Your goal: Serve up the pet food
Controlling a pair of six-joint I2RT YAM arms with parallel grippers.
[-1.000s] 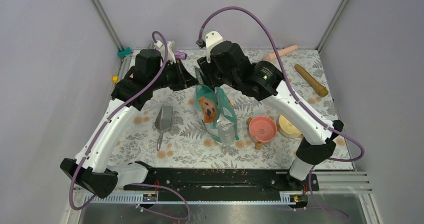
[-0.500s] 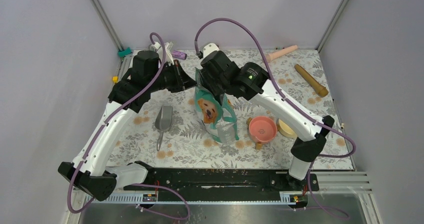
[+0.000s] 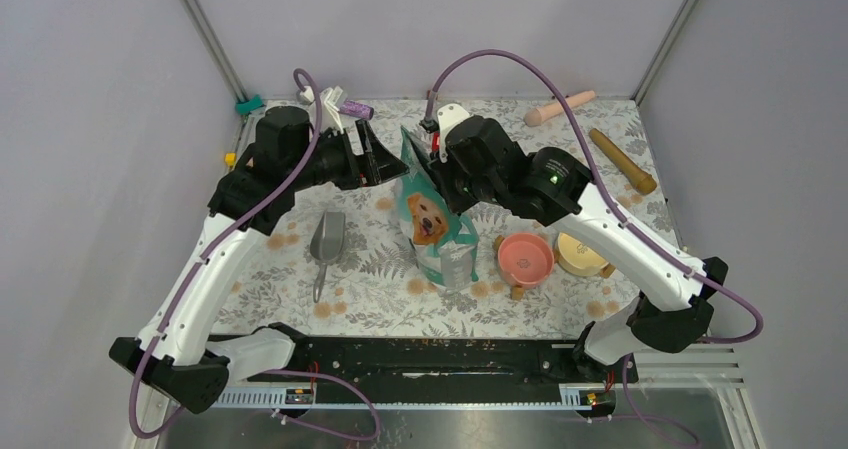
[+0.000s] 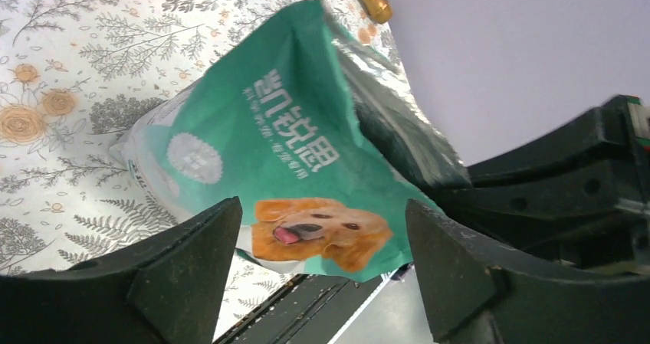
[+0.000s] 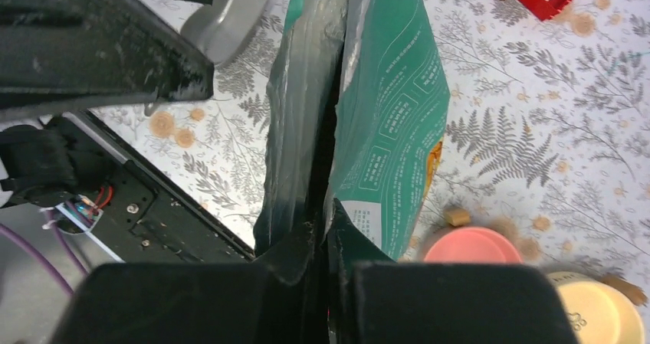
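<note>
Top view: the teal-and-white foil pet food bag [image 3: 432, 224] stands upright on the floral bench [image 3: 280, 279], beside a pink round bowl [image 3: 526, 257]. Left wrist view: the left hand [image 4: 320, 214] gapes apart, touching nothing. Right wrist view: the right hand [image 5: 322, 240] is clamped on the bag's top edge.

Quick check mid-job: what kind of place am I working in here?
Likely a staged robot test booth, not a home: plain walls on metal frame posts, a floral tablecloth, and pet-feeding props, a dog-food bag and pink bowl.
</note>
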